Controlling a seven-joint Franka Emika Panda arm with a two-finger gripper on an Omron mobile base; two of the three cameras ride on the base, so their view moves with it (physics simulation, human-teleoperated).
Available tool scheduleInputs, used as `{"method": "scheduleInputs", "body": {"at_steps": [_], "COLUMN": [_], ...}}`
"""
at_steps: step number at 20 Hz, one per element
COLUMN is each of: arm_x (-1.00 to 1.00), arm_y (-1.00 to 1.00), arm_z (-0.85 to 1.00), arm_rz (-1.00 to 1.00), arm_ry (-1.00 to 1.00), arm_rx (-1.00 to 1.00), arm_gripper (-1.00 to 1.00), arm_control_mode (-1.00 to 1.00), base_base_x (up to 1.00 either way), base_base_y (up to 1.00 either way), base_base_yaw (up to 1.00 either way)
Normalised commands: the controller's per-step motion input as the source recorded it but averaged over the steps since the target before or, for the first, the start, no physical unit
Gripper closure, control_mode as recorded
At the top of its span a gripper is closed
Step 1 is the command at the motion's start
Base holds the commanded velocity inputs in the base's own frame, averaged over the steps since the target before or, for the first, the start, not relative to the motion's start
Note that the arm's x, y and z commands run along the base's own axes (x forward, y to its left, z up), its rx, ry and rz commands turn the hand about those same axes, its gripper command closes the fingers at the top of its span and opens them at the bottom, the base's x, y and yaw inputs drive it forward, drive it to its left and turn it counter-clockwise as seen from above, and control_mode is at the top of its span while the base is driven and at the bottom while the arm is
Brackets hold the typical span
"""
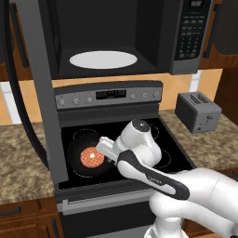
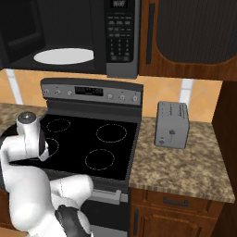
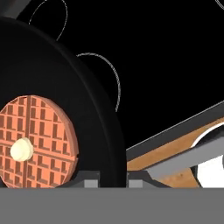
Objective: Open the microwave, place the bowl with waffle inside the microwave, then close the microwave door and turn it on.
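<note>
The microwave (image 1: 186,37) hangs above the stove with its cavity open and a white round plate (image 1: 103,59) inside. The microwave door (image 1: 44,93) is swung out to the left, edge-on. The black bowl (image 1: 76,155) sits on the stove's front left burner and holds the waffle (image 1: 92,157). My gripper (image 1: 104,151) is at the bowl's right rim. In the hand view the bowl (image 3: 52,70) and waffle (image 3: 37,140) are close on the left, and my gripper (image 3: 113,180) is shut on the bowl's rim, one fingertip (image 3: 89,180) on each side.
The black-topped stove (image 1: 172,148) has a knob panel at its back. A grey toaster (image 1: 197,111) stands on the granite counter to the right, also seen in the right base view (image 2: 172,125). The open door blocks the left side above the stove.
</note>
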Motion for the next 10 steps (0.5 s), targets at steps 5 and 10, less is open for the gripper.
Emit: {"method": "scheduleInputs", "body": {"at_steps": [5, 10], "arm_x": [-0.01, -0.19], "arm_y": [-0.3, -0.38], "arm_z": [1.0, 1.0], "arm_rz": [0.0, 0.0], "arm_ry": [0.02, -0.01], "arm_rx": [-0.12, 0.0], "arm_gripper": [1.0, 1.0], "arm_control_mode": [-1.0, -1.0], "base_base_x": [0.0, 0.0], "base_base_y": [0.0, 0.0], "base_base_yaw": [0.0, 0.0]}}
